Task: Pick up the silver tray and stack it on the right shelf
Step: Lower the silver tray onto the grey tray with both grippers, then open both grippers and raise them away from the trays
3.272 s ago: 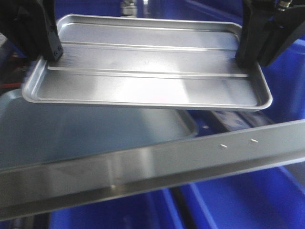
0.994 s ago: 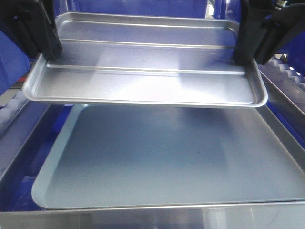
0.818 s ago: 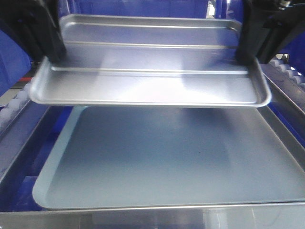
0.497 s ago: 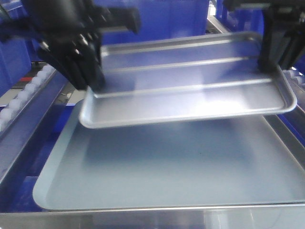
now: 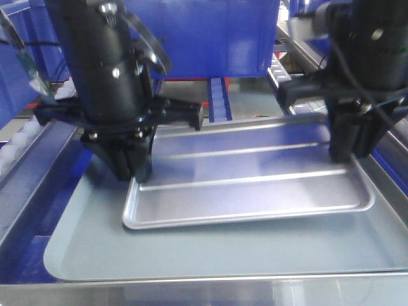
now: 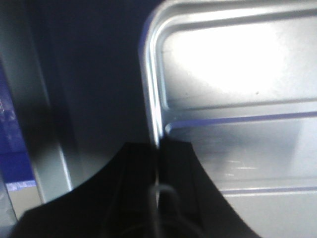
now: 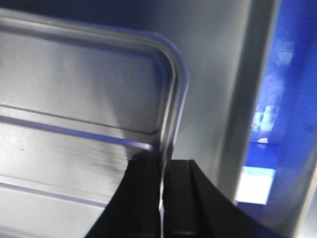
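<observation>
Evidently pinching silver tray (image 5: pixel 248 185) tight by opposite short rims with left gripper (image 5: pixel 134 169) and right gripper (image 5: pixel 347 150), holding it level for stacking, low over grey tray (image 5: pixel 191 248) on right shelf (image 5: pixel 204 292), contact unclear.

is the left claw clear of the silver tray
No, the left claw has the silver tray's rim pinched between its jaws.

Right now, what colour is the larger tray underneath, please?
Larger tray: dull grey, best in front view.
</observation>
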Available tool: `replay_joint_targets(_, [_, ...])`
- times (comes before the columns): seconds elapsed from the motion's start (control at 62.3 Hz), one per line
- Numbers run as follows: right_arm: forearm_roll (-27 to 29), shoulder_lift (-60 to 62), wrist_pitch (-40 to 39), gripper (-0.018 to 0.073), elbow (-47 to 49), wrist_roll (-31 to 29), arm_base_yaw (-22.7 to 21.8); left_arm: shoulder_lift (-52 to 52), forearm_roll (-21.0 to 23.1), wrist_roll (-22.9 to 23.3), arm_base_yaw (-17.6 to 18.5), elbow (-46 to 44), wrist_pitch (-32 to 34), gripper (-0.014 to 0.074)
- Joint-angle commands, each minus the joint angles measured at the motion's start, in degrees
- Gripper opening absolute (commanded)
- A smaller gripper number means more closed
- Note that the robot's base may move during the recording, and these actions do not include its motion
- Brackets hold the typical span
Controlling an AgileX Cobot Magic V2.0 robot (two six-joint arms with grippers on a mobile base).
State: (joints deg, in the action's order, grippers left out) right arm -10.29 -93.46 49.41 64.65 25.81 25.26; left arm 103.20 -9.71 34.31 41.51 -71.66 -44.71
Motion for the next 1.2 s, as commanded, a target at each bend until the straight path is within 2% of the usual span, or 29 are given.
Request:
replay_joint_targets(0.0, [-2.4, 1.9, -2.9, 0.0057, 2.3, -1.7, -0.1, -1.6, -1.5, -2.5, -1.1, -1.7, -1.0, -0.0094])
replay_joint_targets(0.176, [-2.4, 1.9, -3.0, 0.0061, 2.3, -1.7, -0.1, -1.5, 0.4, -3.0, -2.7, -1.7, -1.3, -0.0092])
replay_joint_targets(0.273, [-2.4, 1.9, -2.9, 0.0097, 2.3, -1.7, -0.1, -1.5, 0.7, -3.1, -2.7, -1.7, -1.3, -0.001])
replay_joint_targets(0.321, [-2.4, 1.9, -2.8, 0.0147, 2.3, -1.7, -0.1, -1.5, 0.9, -3.2, -2.7, -1.7, -1.3, 0.0055])
replay_joint_targets(0.433, [-2.4, 1.9, -2.3, 0.0356, 2.3, -1.7, -0.1, -1.5, 1.5, -3.5, -2.7, -1.7, -1.3, 0.0271])
replay_joint_targets(0.513, [-2.4, 1.9, -2.0, 0.0498, 2.3, -1.7, -0.1, -1.5, 1.7, -3.5, -2.7, -1.7, -1.3, 0.0385])
replay_joint_targets(0.626, [-2.5, 2.5, -2.0, 0.0622, 2.3, -1.7, -0.1, -1.9, 1.7, -3.5, -2.7, -2.0, -1.4, 0.0446])
replay_joint_targets(0.85, [-2.8, 6.4, -2.2, 0.0624, 2.3, -1.7, -0.1, -4.7, 1.2, -4.4, -2.5, -4.4, -4.7, 0.0443])
replay_joint_targets(0.994, [-2.9, 10.7, -1.4, 0.0622, 2.3, -1.8, -0.1, -10.1, -0.1, -4.4, -1.7, -4.5, -5.8, 0.0425])
replay_joint_targets(1.107, [-2.9, 14.6, -0.7, 0.0531, 2.3, -2.3, 0.0, -15.9, -2.9, -4.7, 0.1, -4.3, -7.3, 0.033])
replay_joint_targets(1.155, [-2.9, 16.3, -0.5, 0.0466, 2.2, -2.7, 0.2, -17.8, -4.4, -4.7, 1.0, -3.8, -7.6, 0.0278])
replay_joint_targets(1.187, [-2.9, 18.1, -0.5, 0.0388, 1.8, -2.7, 0.4, -20.1, -5.9, -4.7, 2.0, -3.1, -7.6, 0.022])
